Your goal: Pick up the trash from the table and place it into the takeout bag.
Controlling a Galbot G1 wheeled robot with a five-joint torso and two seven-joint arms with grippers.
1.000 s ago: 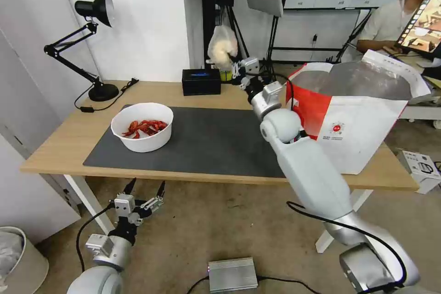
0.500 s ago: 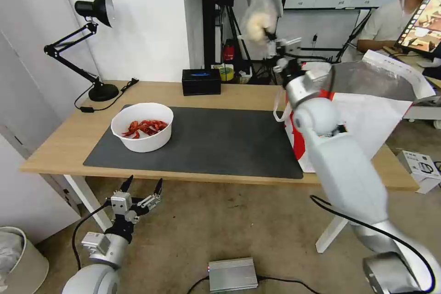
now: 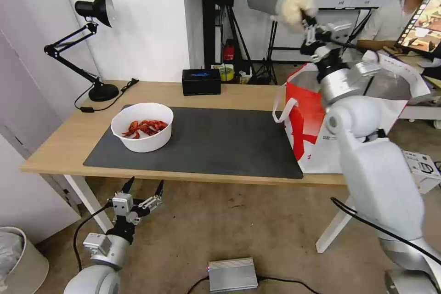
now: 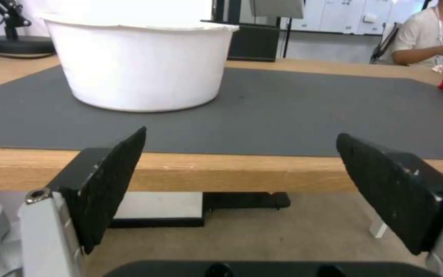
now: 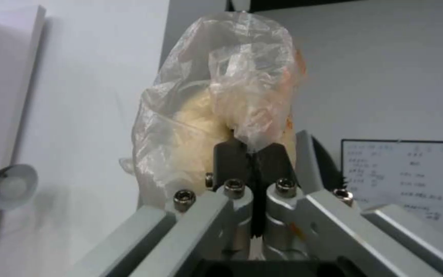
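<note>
right gripper (image 3: pixel 307 22) pinching balled clear plastic bag (image 3: pixel 292 1) | takeout bag (image 3: pixel 308 119) mouth lying at 6 o'clock below | left gripper (image 3: pixel 143 189) idling, fingers spread, under table (image 3: pixel 59 138) edge

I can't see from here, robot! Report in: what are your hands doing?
Right gripper shut on balled clear plastic bag, raised above takeout bag. Left gripper open, below table edge. Bowl on mat. Nothing in the way.

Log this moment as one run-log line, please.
right gripper: shut on balled plastic bag, raised above takeout bag | left gripper: open, parked below table | bowl: on mat
</note>
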